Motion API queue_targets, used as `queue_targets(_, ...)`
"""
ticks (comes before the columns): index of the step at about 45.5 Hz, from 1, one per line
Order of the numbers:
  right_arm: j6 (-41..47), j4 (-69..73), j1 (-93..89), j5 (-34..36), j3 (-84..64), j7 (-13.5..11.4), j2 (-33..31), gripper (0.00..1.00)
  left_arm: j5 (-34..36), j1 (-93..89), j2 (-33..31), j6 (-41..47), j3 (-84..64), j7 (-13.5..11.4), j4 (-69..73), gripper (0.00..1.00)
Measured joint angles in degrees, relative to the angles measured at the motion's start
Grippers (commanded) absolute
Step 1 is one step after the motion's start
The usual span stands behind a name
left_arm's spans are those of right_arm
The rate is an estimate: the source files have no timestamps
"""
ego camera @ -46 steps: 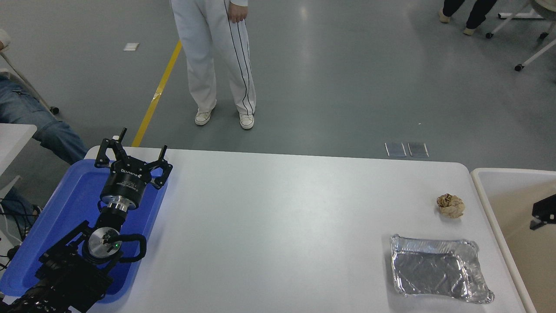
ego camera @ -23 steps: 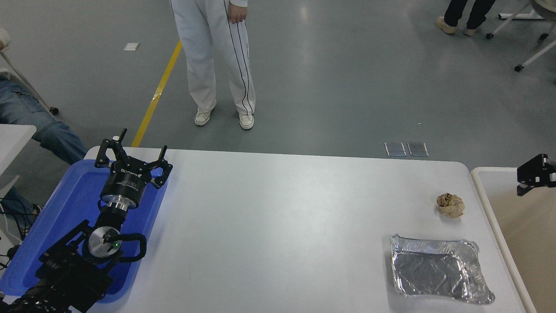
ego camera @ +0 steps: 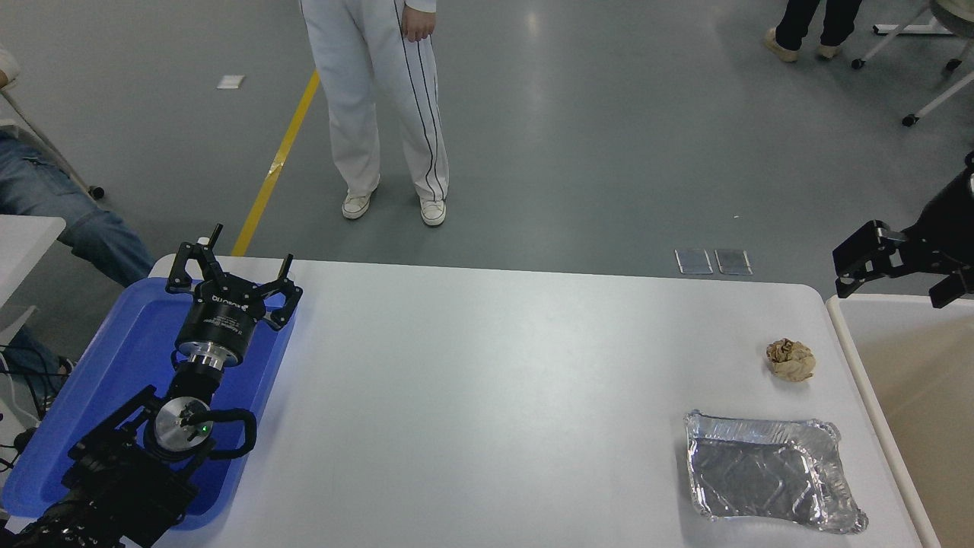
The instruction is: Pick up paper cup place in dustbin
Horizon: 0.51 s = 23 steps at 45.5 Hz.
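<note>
Right claw point(ego camera: 898, 278) above dustbin point(ego camera: 852, 346) corner; fingers spread, empty.
You see beige bin walls, cream rim; left claw point(ego camera: 232, 278) agape over blue tray point(ego camera: 114, 365).

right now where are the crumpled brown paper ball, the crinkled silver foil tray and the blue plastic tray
crumpled brown paper ball point(ego camera: 790, 359), head view, its middle
crinkled silver foil tray point(ego camera: 768, 476), head view, its floor
blue plastic tray point(ego camera: 125, 339), head view, bare floor
</note>
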Motion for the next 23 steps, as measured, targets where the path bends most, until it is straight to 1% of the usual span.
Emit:
queue_targets(11, -0.01, 2.36, 4.54, 0.07, 1.78, -0.02, 3.24, 1.00, 0.00, 0.00, -0.01, 0.00, 0.00, 0.00, 0.01, 1.00)
queue_targets(23, 0.00, 6.20, 6.44, 0.10, 3.06, -0.02, 5.39, 1.00, 0.00, 0.00, -0.01, 0.00, 0.00, 0.00, 0.01, 1.00)
